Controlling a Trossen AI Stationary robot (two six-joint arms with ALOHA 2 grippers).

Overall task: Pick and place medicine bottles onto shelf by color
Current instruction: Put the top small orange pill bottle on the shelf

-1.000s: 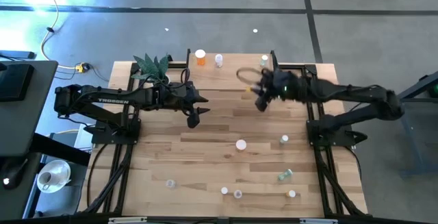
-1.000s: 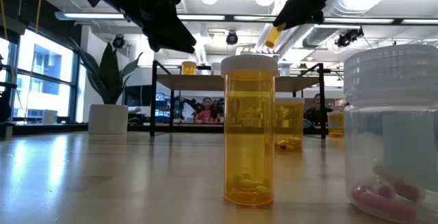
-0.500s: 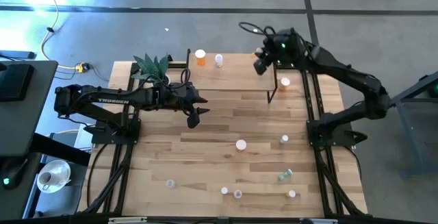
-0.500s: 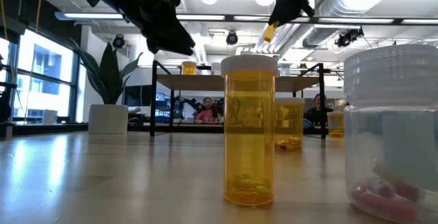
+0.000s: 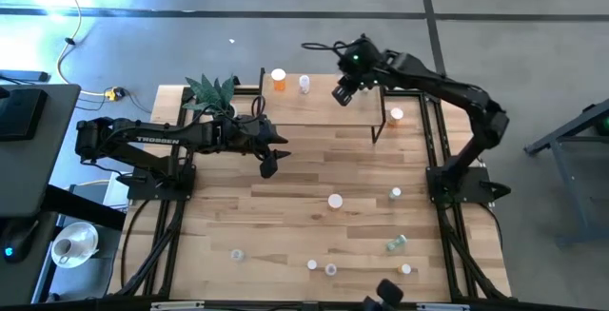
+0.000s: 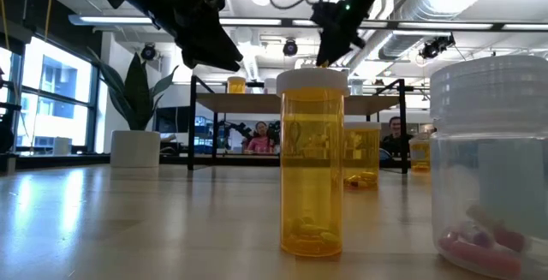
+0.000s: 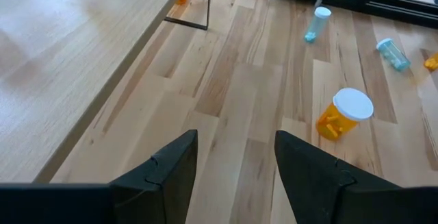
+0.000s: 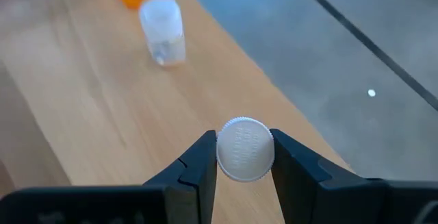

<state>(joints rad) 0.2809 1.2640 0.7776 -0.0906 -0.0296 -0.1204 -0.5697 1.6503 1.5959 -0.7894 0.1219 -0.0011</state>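
Note:
My right gripper [image 5: 343,93] is shut on a white-capped medicine bottle [image 8: 245,148], high over the light-wood shelf [image 5: 324,111] at the table's far side. It also shows in the low view [image 6: 330,49]. An orange bottle [image 5: 278,79] and a clear bottle [image 5: 304,84] stand upright on the shelf's far left part. My left gripper [image 5: 269,165] is open and empty [image 7: 236,162], held above the table in front of the shelf's left end. My right gripper pinches the bottle between its two fingers, at opposite sides of its white cap [image 8: 229,152]. The fingers come from above, pointing down. The bottle is lifted clear above the shelf board, cap up; its body is hidden under the cap.
A potted plant [image 5: 214,90] stands left of the shelf. A white-capped bottle [image 5: 396,115] stands at the shelf's right end. Several bottles lie scattered on the near half of the table, among them an orange one [image 7: 342,114] and a lying green one [image 5: 395,243].
My right gripper has carried the bottle toward the table's far edge and then to the left, from in front of the shelf's right part to above its middle. The arm has swung round with it. The gripper has stayed shut on the bottle.

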